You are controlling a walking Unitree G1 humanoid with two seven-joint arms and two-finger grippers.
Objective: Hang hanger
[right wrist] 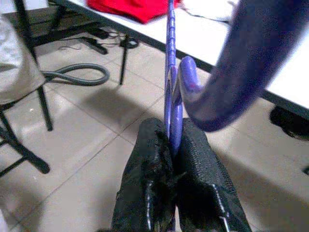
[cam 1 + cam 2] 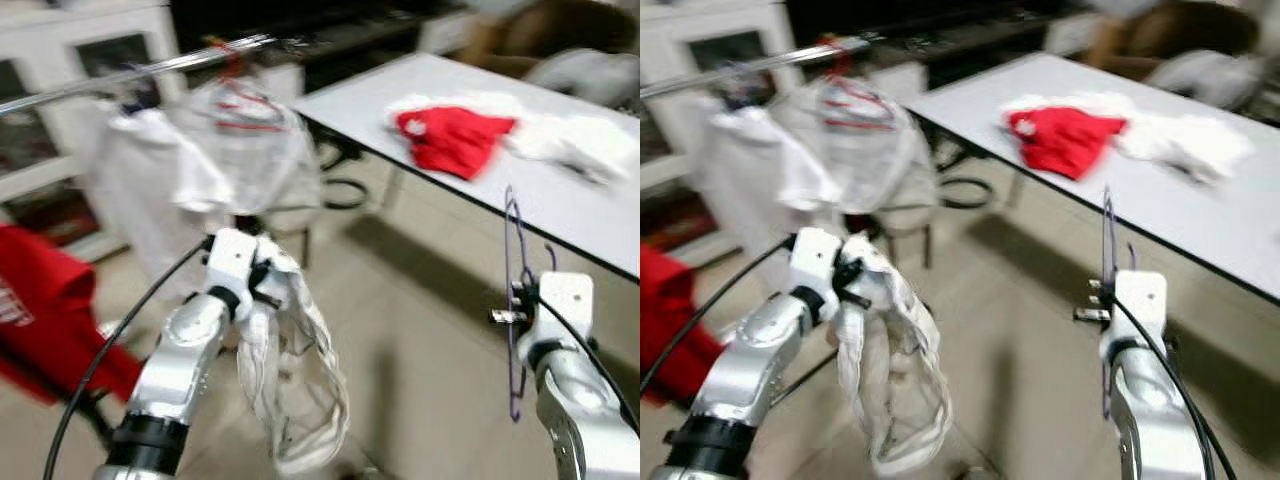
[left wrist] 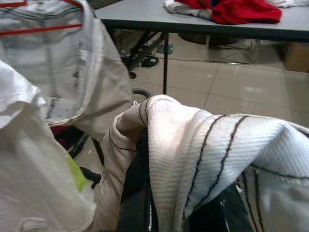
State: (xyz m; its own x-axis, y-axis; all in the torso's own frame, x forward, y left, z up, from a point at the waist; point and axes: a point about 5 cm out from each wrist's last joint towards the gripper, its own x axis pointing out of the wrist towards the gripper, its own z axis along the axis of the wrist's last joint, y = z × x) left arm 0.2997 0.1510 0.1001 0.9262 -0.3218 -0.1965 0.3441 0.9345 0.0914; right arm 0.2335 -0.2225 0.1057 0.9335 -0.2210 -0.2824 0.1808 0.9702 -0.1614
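Fingers of right gripper pinch purple hanger; left gripper apparently clamps white garment (views blurred).

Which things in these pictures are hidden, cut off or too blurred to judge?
- Left gripper: in the left wrist view the white garment with black stitching drapes over its fingers, hiding whether they are closed.
- Thin purple plastic hanger: its top is cut off by the right wrist view's edge.
- Metal clothes rail: blurred in both eye views.

Purple hanger; white black-striped garment.
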